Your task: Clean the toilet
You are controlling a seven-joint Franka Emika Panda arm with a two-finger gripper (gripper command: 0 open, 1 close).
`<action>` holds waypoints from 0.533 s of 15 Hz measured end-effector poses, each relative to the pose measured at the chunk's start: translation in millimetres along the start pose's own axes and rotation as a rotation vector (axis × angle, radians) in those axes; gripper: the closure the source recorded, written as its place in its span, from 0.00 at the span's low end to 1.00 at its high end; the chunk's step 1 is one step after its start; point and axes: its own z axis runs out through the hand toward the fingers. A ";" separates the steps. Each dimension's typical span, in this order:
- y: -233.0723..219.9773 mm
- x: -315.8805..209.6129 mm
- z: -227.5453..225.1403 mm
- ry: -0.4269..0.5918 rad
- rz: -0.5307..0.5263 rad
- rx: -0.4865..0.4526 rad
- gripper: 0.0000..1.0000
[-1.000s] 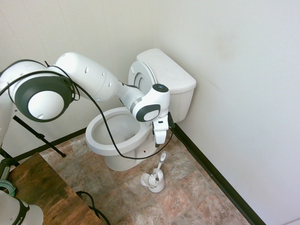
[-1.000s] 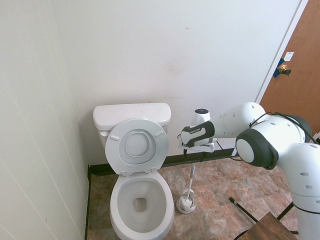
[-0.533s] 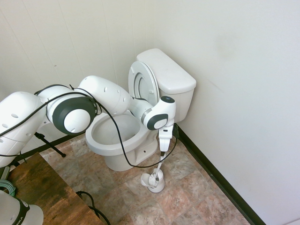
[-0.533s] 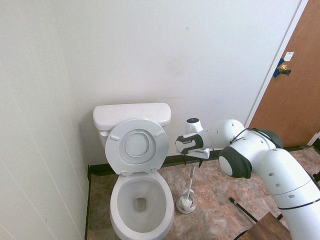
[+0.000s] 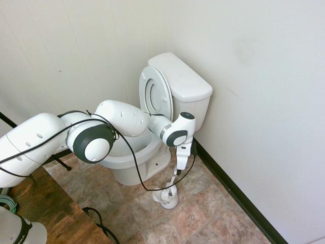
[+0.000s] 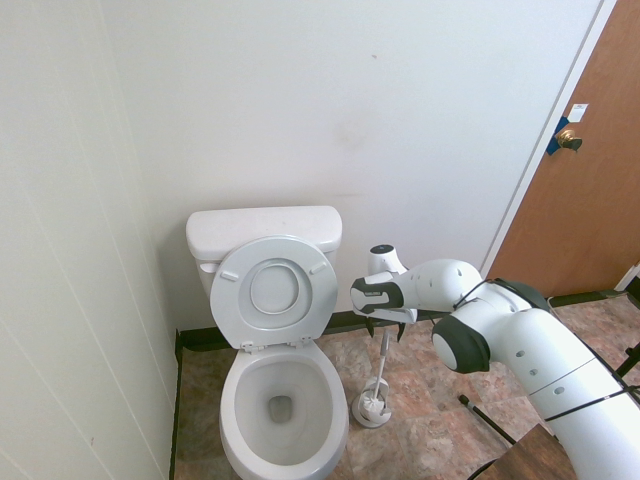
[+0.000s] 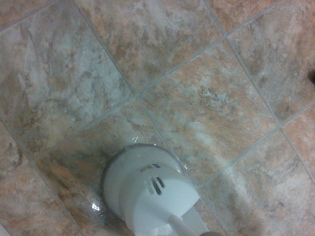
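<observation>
The white toilet [image 5: 180, 79] stands against the wall with its lid and ring seat [image 6: 272, 290] raised and its bowl [image 6: 240, 405] open. To the bowl's side, on the tiled floor, a white toilet brush stands in its small round holder [image 5: 167, 196], which also shows in the wrist view as the holder [image 7: 147, 189]. My gripper [image 5: 179, 171] points down at the top of the brush handle [image 6: 382, 362], level with the bowl. The handle's top end is hidden behind the gripper [image 6: 386, 328].
A dark baseboard [image 5: 228, 190] runs along the wall close behind the brush. A wooden table corner [image 5: 45, 208] sits at the lower left. A brown door [image 6: 590, 170] is at the far right. Marbled floor tiles [image 7: 206, 103] surround the holder.
The arm has stretched forward and down past the bowl. The gripper has dropped from level with the tank's base onto the top of the brush handle. The brush and holder have not moved.
</observation>
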 end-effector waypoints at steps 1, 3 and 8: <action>-0.9 -0.8 3.2 -0.002 -0.001 -0.004 0.00; -1.7 -1.1 9.4 -0.008 -0.001 -0.012 0.00; -3.4 0.2 9.6 -0.019 0.001 -0.020 1.00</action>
